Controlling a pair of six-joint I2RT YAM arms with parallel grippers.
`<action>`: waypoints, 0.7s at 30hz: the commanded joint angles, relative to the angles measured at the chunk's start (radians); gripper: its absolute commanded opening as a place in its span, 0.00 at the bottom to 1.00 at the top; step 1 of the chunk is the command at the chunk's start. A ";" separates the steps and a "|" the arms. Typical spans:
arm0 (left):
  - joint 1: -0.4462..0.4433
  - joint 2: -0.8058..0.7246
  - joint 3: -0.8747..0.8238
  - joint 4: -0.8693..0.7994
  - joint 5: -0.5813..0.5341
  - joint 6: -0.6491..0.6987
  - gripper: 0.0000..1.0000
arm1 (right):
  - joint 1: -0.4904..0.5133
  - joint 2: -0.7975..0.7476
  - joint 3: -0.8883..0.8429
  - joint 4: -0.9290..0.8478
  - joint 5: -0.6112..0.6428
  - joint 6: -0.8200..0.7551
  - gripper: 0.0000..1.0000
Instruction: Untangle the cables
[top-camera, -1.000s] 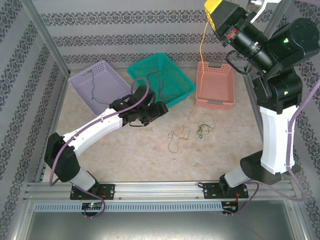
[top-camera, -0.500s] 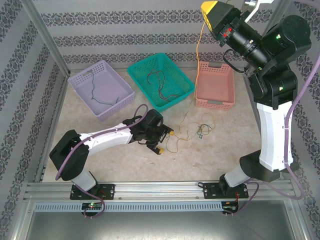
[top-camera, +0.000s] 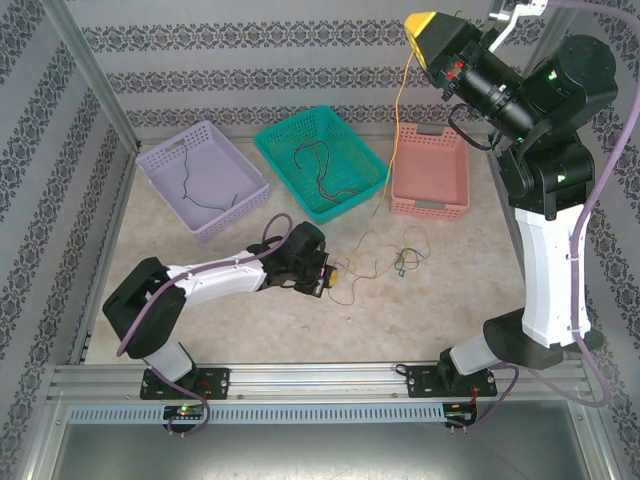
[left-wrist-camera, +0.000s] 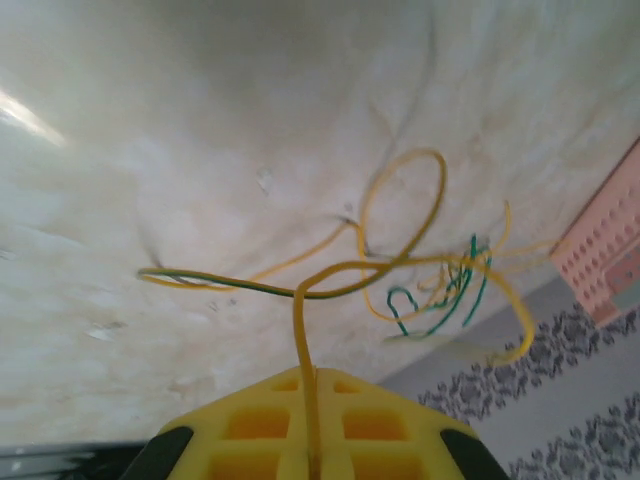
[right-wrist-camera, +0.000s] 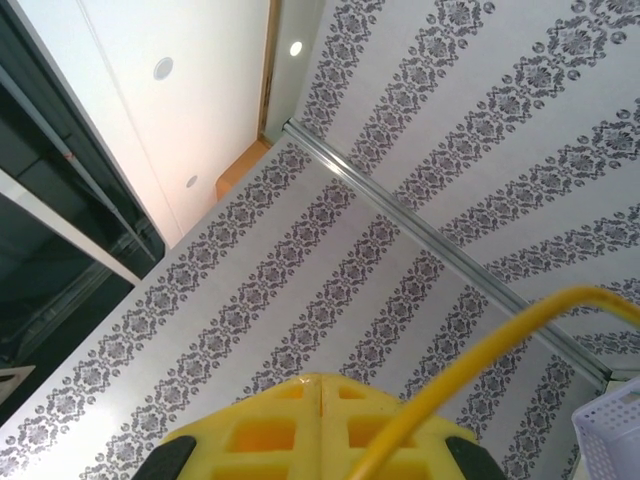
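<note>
my left claw (top-camera: 333, 272) pinched a yellow cable (left-wrist-camera: 303, 340) at the tangle (top-camera: 392, 262); my right claw (top-camera: 420, 24) gripped the hanging orange-yellow cable (top-camera: 399, 100).

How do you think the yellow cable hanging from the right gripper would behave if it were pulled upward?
Probably floppy: the yellow cable hangs in a slight curve from the right gripper rather than holding a shape. Likely very light, being so thin. It may well drag the tangle on the table along, since yellow loops there cross a green cable.
</note>
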 joint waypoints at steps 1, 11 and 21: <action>0.043 -0.116 0.009 -0.256 -0.099 0.085 0.01 | -0.015 -0.031 -0.038 0.054 -0.025 0.010 0.00; 0.162 -0.258 0.085 -0.716 -0.271 0.434 0.00 | -0.009 -0.107 -0.312 0.153 -0.035 0.000 0.00; 0.107 -0.038 0.567 -1.099 -0.730 1.042 0.00 | -0.014 -0.153 -0.477 0.216 -0.038 -0.004 0.00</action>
